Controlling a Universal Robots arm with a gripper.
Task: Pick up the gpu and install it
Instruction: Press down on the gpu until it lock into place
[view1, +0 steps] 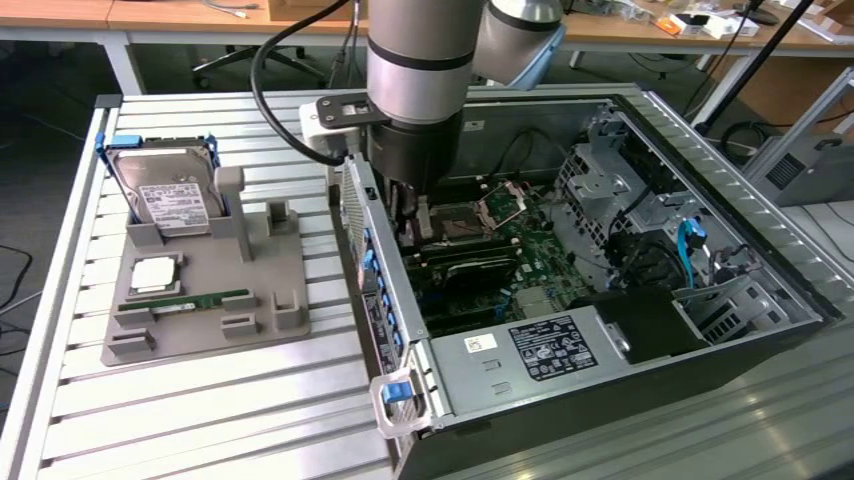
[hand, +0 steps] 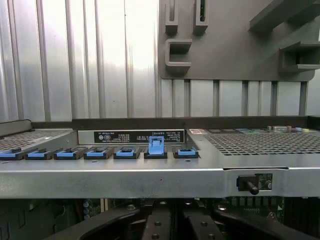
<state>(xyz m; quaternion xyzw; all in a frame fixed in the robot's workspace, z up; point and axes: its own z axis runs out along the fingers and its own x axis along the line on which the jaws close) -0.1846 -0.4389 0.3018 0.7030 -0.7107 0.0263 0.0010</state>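
A: Step in hand?

B: Seating, by the look of it. Gripper (view1: 407, 222) down inside the open computer case (view1: 747, 330), close to its back wall (hand: 160, 175), right over the main board (view1: 527, 245).

A: And the card?

B: Dark and long, lying just under the fingertips (view1: 465, 262), reaching away from the gripper along the board's slots. Not on the grey tray (view1: 200, 335), which sits ahead of the gripper, outside the case, with the hard drive (view1: 167, 195) and memory stick (view1: 200, 300).

A: Grip?

B: Closed tight, fingers (hand: 155, 222) drawn together. Hard to say from either view whether the card's edge sits pinched between them or merely beneath them.

A: Fully seated?

B: Cannot tell. Probably late in the task: picked up, carried over, lowered to the slot.

A: Anything nearby worth watching?

B: One blue latch (hand: 156, 146) standing up in the row along the back wall, just ahead of the gripper, the others flat.

A: Demands of the next move?

B: Likely a straight, even push, card edge lined up with the slot, end plate square against the back wall under that raised latch. No tilting, or bent contacts.
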